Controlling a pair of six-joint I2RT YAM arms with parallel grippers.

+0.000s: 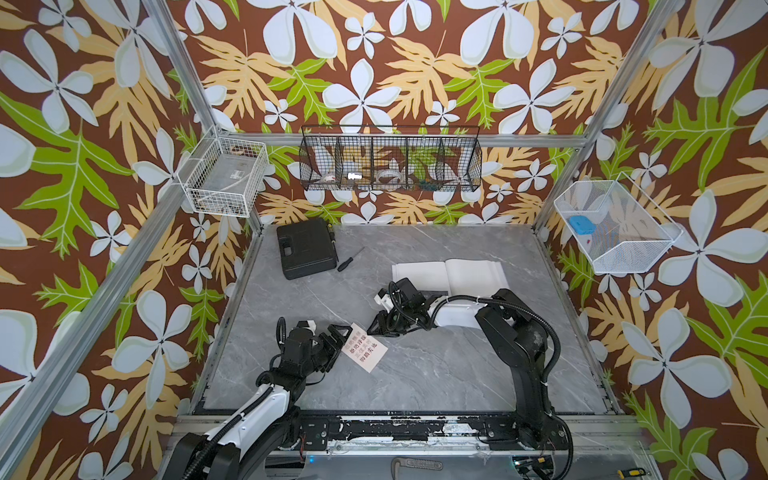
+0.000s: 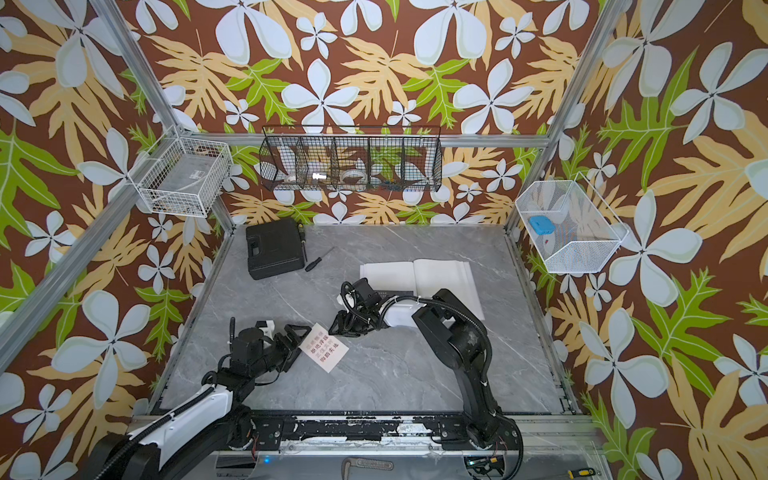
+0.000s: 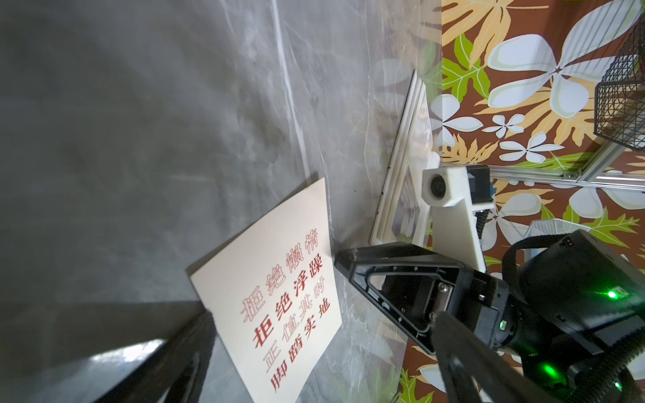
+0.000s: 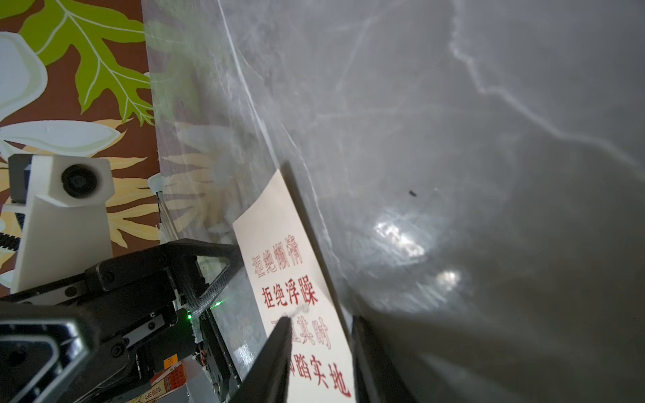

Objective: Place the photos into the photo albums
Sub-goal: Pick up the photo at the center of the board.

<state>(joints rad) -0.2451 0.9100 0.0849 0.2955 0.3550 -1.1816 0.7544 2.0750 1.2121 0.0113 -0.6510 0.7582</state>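
At the far left corner of the grey marbled worktop (image 1: 436, 374) we see a closed black case (image 1: 305, 249). A screwdriver (image 1: 350, 259) lies just beside its right side. Nearer the front edge and left of the middle, the left claw (image 1: 337, 345) sits low over the worktop with its fingers spread wide. It grips nothing. One finger reaches to the left edge of a cream card (image 1: 365, 348) printed with red Chinese characters.

This card is the only photo we can make out, and it sits between the two claws, roughly midway between the worktop's centre and its front edge. In the left wrist view a shadow under one corner suggests that side is lifted a little, though we cannot tell what holds it up.

The right claw (image 1: 374, 329) comes in from the right at the card's far edge. In the right wrist view its fingers stand a little apart with that edge in the gap, and we cannot tell whether they press on it.

Further right, in the far half of the worktop, the white photo album (image 1: 457, 272) lies open with plain pages up. Its front part is hidden by the right arm.
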